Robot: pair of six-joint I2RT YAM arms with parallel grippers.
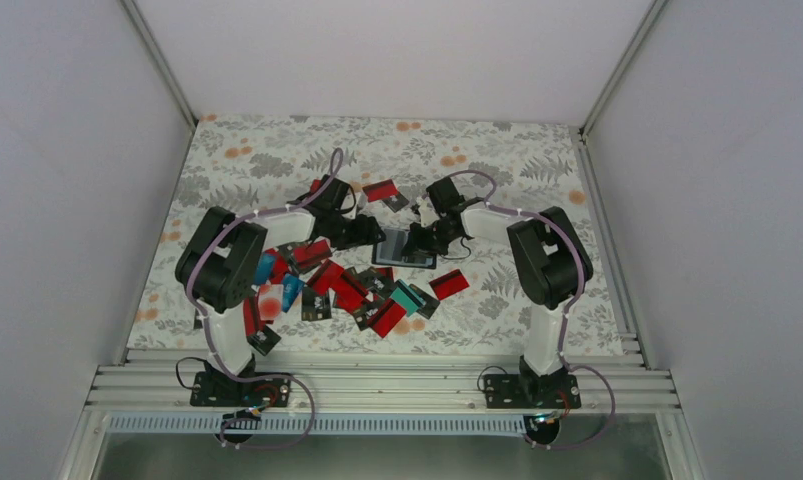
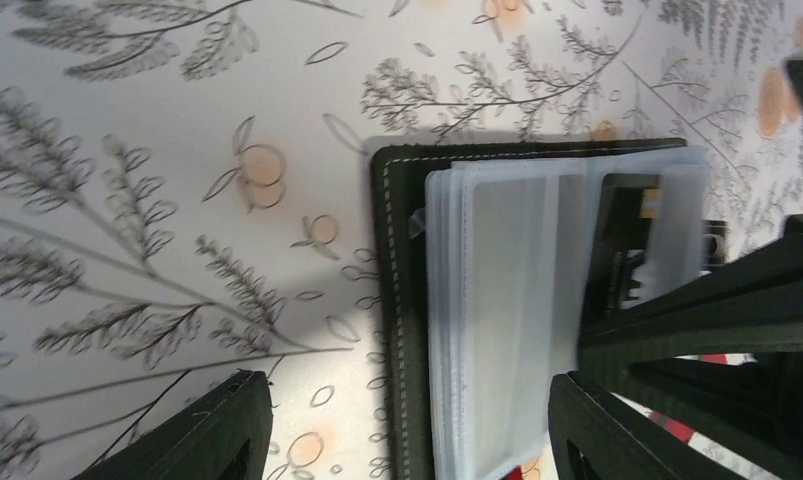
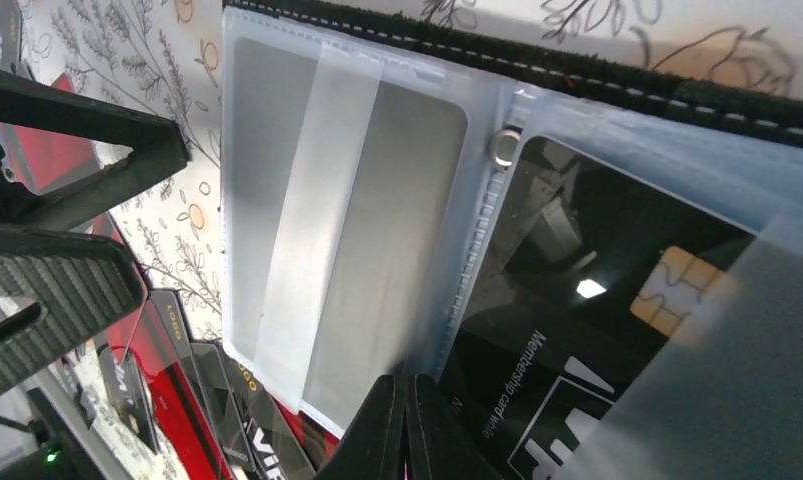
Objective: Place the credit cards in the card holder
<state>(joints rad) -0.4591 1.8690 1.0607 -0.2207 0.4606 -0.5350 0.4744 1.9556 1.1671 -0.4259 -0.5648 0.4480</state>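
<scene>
Seemingly for bracing, the card holder (image 1: 405, 247) is straddled by the spread-fingered left gripper (image 2: 407, 400); a black card (image 3: 597, 250) is met by the right gripper (image 3: 402, 420), fingers together.

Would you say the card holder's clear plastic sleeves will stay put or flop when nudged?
Probably floppy: the clear sleeves look thin and fan loosely off the card holder. Likely slippery too, given their glossy sheen.
</scene>
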